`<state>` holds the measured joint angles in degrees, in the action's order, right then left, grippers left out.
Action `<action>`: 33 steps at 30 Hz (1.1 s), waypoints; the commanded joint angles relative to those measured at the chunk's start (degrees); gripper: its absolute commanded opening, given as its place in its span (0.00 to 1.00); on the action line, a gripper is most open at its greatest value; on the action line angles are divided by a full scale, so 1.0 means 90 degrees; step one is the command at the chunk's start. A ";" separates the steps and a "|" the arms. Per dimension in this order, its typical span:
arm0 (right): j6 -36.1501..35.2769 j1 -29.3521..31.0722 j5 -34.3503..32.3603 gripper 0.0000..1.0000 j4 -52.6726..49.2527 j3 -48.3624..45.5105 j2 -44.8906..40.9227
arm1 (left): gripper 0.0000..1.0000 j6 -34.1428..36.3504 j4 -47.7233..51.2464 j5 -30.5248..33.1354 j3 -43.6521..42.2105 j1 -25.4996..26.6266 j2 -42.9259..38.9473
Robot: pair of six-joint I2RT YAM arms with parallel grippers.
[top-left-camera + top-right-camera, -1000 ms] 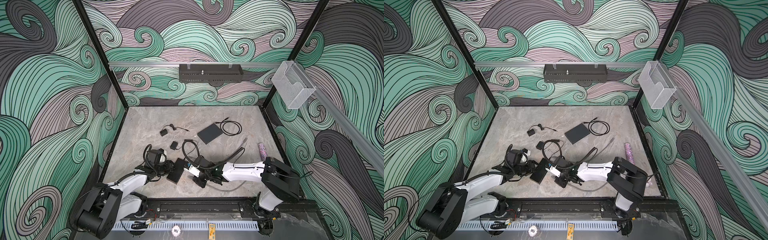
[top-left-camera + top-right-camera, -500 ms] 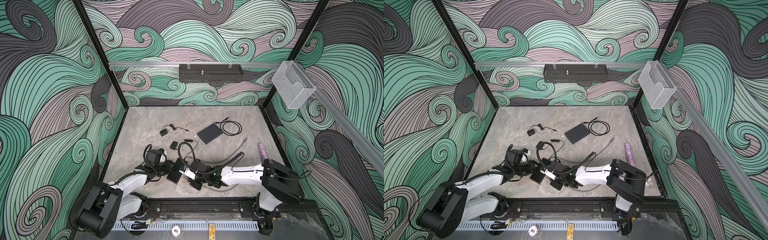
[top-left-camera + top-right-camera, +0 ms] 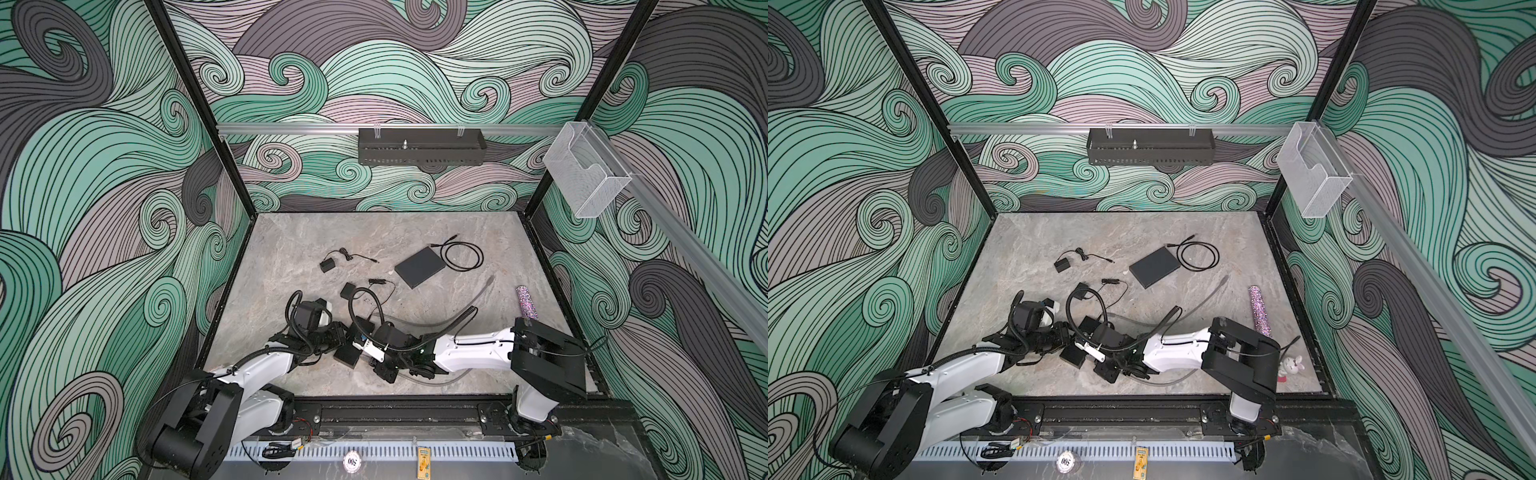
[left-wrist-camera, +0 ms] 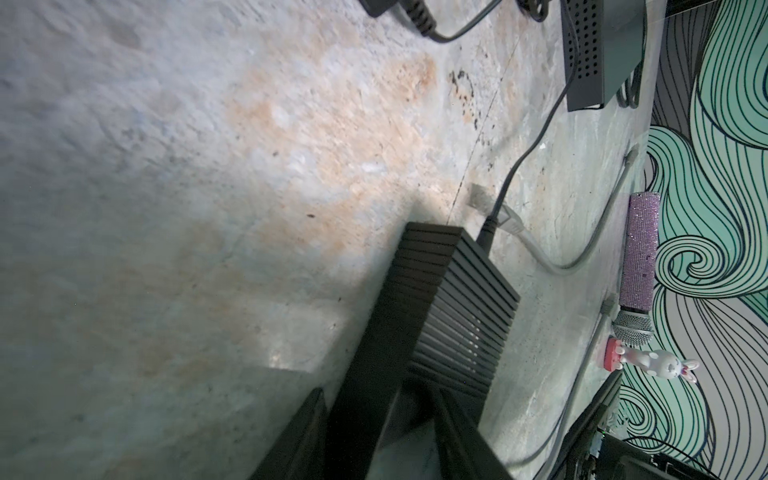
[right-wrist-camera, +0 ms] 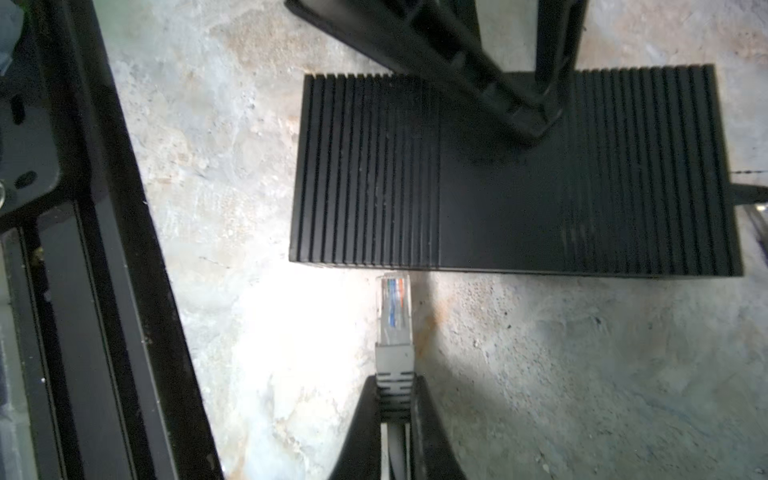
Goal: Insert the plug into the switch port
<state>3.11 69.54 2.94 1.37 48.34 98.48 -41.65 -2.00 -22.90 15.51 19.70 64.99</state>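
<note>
Right gripper (image 5: 395, 390), pinching the Ethernet plug (image 5: 392, 311), has advanced toward 9 o'clock. The plug's tip now reaches the switch (image 5: 515, 199), clamped by the left gripper (image 5: 536, 120); insertion looks imminent.

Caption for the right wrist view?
Right tool holds the plug at the ribbed black box gripped by the left tool.

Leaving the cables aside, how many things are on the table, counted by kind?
Boxes: 2, ribbed black box, flat dark-grey box
Small black adapters: 2, far adapter, near adapter
Glitter microphone: 1
Toy rabbit: 1
Total: 6
</note>
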 commanded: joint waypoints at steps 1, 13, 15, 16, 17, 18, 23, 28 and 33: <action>0.0130 0.0018 -0.0035 0.00 0.0156 0.0152 0.0129 | 0.47 -0.0060 0.0574 0.0308 -0.0258 0.0050 0.0122; 0.0262 0.0047 0.0065 0.00 0.0217 0.0211 0.0298 | 0.47 -0.0162 0.0421 0.0187 -0.0324 0.0050 0.0178; 0.0259 0.0052 0.0074 0.00 0.0212 0.0221 0.0302 | 0.47 -0.0214 0.0352 0.0159 -0.0356 0.0047 0.0210; 0.0259 0.0048 0.0070 0.00 0.0204 0.0233 0.0313 | 0.47 -0.0233 0.0333 0.0142 -0.0373 0.0047 0.0220; 0.0267 0.0049 0.0091 0.00 0.0178 0.0239 0.0331 | 0.47 -0.0254 0.0311 0.0131 -0.0392 0.0047 0.0215; 0.0269 0.0047 0.0093 0.00 0.0148 0.0254 0.0344 | 0.47 -0.0272 0.0293 0.0115 -0.0394 0.0048 0.0219; 0.0298 0.0057 0.0116 0.00 0.0144 0.0219 0.0334 | 0.47 -0.0294 0.0286 0.0111 -0.0407 0.0047 0.0210; 0.0347 0.0060 0.0073 0.00 0.0113 0.0176 0.0279 | 0.47 -0.0294 0.0289 0.0123 -0.0385 0.0047 0.0217; 0.0459 0.0057 0.0049 0.00 0.0209 0.0171 0.0290 | 0.47 -0.0309 0.0291 0.0103 -0.0385 0.0048 0.0240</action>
<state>5.93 69.80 3.51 1.98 49.23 100.75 -43.59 -5.72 -22.98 14.09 19.68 65.17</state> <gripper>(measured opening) 0.113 0.468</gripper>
